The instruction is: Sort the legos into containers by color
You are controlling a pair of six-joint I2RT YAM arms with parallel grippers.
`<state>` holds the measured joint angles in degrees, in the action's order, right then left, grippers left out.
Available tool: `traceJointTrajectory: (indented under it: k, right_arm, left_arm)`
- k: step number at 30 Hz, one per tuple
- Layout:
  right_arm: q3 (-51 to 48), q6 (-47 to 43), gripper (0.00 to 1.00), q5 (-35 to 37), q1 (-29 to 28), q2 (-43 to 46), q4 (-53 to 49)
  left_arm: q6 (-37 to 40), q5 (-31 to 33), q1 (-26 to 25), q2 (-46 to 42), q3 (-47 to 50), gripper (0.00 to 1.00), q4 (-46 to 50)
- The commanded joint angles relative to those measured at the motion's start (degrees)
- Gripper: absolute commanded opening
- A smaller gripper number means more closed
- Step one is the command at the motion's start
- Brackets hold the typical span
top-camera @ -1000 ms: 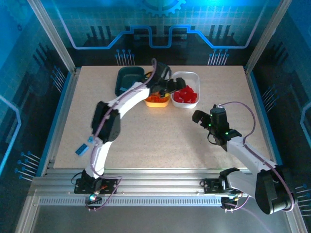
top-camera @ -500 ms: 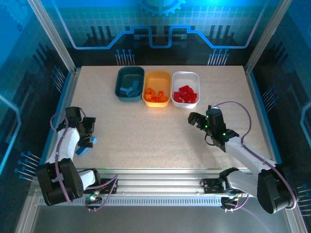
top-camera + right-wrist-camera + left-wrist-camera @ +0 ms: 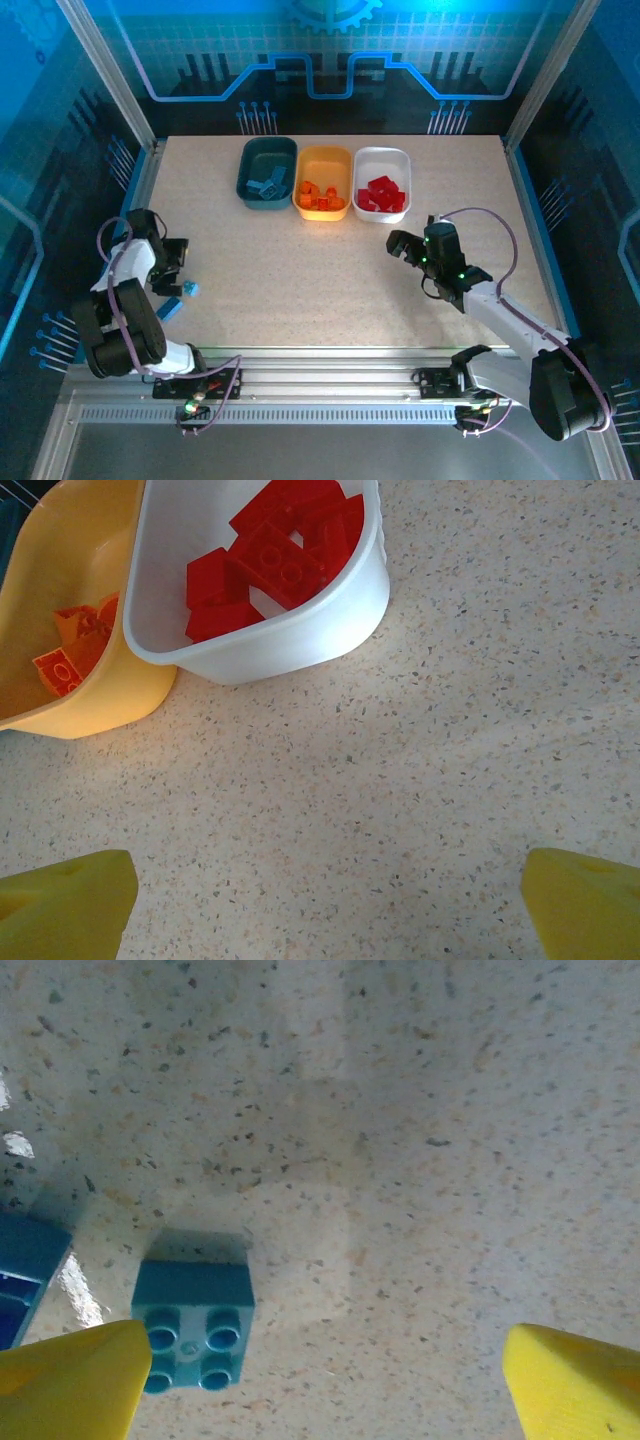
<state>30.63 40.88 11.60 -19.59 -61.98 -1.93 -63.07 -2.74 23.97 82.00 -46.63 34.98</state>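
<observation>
The left tool (image 3: 325, 1375) has swung from over the yellow-orange tray (image 3: 338, 165) at 12 o'clock back to the bench's (image 3: 300, 270) 8 o'clock edge above a blue lego (image 3: 190, 290), and the right tool (image 3: 327, 895) has shifted slightly toward 9 o'clock.

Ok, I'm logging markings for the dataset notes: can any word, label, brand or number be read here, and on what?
No readable text anywhere.
blue brick: stud tops too blurred to read any embossing.
red bricks in the white tray: no legible marks.
back wall: gear and line graphics, no letters.
</observation>
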Motion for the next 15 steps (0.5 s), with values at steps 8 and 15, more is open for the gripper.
traceJointTrajectory:
  k: [8, 15]
  right_arm:
    - [1.8, -0.8, 1.0, 0.8, -0.7, 0.0, 0.0]
    - [1.9, -0.6, 1.0, 0.1, -0.7, -0.6, 0.1]
  left_arm:
    - [1.9, -1.1, 0.6, 2.7, 2.5, 0.82, -1.3]
    - [1.9, -6.6, -2.0, 0.5, 5.5, 0.81, -4.2]
